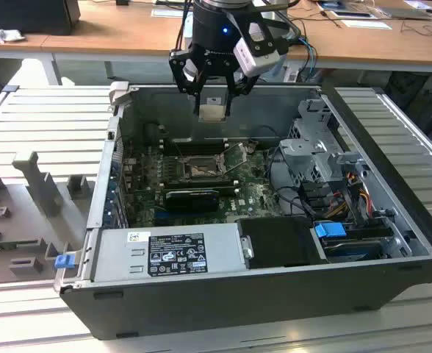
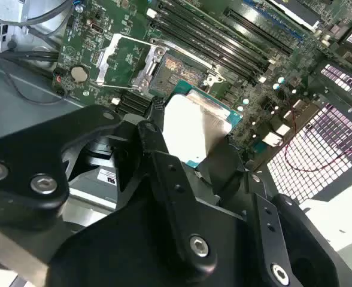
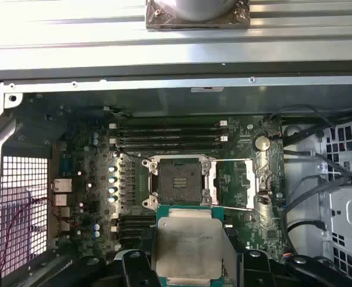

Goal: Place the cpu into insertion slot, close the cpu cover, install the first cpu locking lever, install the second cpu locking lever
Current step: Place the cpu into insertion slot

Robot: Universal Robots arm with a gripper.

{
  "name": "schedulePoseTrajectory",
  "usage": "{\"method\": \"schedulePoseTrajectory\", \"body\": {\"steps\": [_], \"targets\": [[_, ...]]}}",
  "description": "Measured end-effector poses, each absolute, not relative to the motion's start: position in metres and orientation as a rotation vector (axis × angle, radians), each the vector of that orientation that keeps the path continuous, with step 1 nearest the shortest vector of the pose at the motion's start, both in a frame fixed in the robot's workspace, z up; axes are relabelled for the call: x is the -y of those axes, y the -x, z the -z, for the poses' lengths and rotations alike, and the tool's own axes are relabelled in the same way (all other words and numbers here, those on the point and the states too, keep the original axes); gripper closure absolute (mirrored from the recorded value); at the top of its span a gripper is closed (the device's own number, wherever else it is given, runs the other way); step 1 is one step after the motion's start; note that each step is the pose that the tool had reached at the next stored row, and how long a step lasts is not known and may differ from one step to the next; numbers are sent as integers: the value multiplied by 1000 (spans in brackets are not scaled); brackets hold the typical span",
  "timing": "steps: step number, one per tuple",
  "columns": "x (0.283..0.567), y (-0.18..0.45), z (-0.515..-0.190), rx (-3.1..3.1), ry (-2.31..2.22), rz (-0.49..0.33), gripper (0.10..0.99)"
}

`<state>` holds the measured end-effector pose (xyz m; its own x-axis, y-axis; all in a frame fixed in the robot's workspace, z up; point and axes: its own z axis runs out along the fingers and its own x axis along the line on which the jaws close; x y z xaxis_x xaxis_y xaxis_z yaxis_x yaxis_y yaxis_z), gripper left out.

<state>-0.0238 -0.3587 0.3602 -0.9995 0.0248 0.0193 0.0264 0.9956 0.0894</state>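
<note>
My gripper (image 1: 214,107) hangs above the back edge of the open computer case, shut on the cpu (image 1: 212,112), a flat square chip with a pale metal face. In both wrist views the cpu (image 3: 188,244) (image 2: 194,125) sits between the black fingers (image 2: 155,140). The insertion slot (image 3: 179,181) (image 2: 179,64) (image 1: 200,170) lies uncovered on the green board, well below the chip. The cpu cover (image 3: 263,178) (image 2: 145,75) is swung open beside the slot, with thin wire levers raised around it.
Long black memory slots (image 3: 170,134) run beside the socket. A power supply (image 1: 172,254) fills the case's near side, and a drive cage with cables (image 1: 319,154) stands at the exterior view's right. The case walls (image 1: 113,147) ring the board. A desk (image 1: 91,37) stands behind.
</note>
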Motion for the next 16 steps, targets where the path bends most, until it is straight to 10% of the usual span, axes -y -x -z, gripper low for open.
{"method": "schedulePoseTrajectory", "body": {"steps": [16], "targets": [[359, 24, -360, 3120, 121, 141, 557]]}}
